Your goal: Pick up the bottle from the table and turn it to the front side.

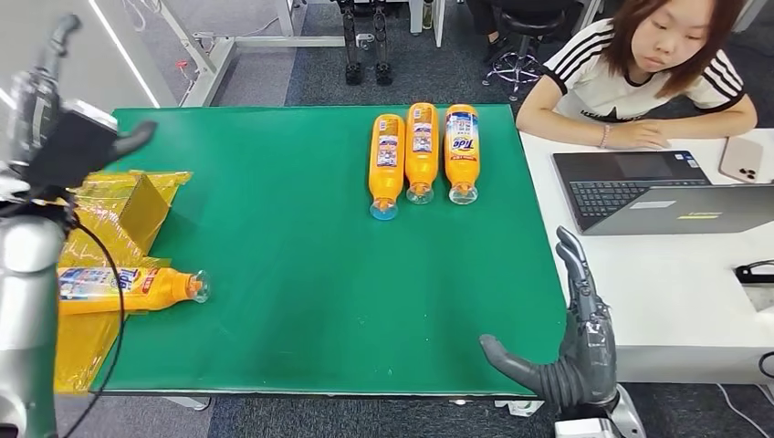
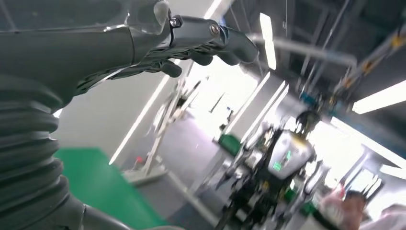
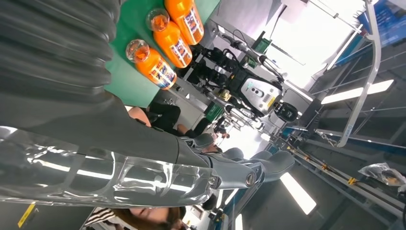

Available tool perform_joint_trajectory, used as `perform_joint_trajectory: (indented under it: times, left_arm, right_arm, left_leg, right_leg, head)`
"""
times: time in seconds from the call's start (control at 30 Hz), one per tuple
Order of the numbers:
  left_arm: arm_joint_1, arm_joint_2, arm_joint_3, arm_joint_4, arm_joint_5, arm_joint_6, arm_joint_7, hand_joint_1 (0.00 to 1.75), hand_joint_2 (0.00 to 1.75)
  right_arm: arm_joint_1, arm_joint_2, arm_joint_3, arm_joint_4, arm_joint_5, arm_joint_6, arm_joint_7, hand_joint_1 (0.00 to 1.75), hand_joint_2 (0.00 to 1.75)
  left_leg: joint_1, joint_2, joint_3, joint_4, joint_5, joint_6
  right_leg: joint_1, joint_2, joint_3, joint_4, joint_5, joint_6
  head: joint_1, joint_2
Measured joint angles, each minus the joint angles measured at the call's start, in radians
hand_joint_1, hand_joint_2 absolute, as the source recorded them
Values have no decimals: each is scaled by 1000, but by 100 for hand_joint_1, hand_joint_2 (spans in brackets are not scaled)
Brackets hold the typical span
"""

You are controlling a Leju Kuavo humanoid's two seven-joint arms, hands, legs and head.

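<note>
An orange detergent bottle lies on its side at the left edge of the green table, cap pointing right, partly behind my left arm. Three more orange bottles lie side by side at the far middle of the table, caps toward me; they appear as bottles in the right wrist view. My left hand is raised above the table's far left corner, fingers spread, holding nothing; the same hand fills the left wrist view. My right hand hangs at the table's near right corner, fingers straight and apart, empty.
Crumpled yellow packaging lies at the table's left edge. A person sits at the adjoining white desk on the right, with a laptop and a phone. Another robot stands farther back.
</note>
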Motion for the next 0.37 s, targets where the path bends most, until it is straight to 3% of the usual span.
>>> perform_joint_trajectory:
  times: [0.23, 0.37]
  left_arm:
    - [-172, 27, 64, -30, 205, -97, 49, 0, 175]
    - [-212, 25, 64, -33, 225, -108, 61, 0, 175]
  right_arm:
    - [-25, 3, 2, 10, -20, 8, -3, 0, 175]
    - [-35, 3, 7, 16, -26, 7, -5, 0, 175]
  left_leg:
    - [-1, 0, 0, 0, 0, 0]
    - [-1, 0, 0, 0, 0, 0]
  right_leg:
    - [0, -1, 1, 0, 0, 0]
    - [-1, -1, 1, -1, 0, 1]
  head:
    - [0, 0]
    - [0, 0]
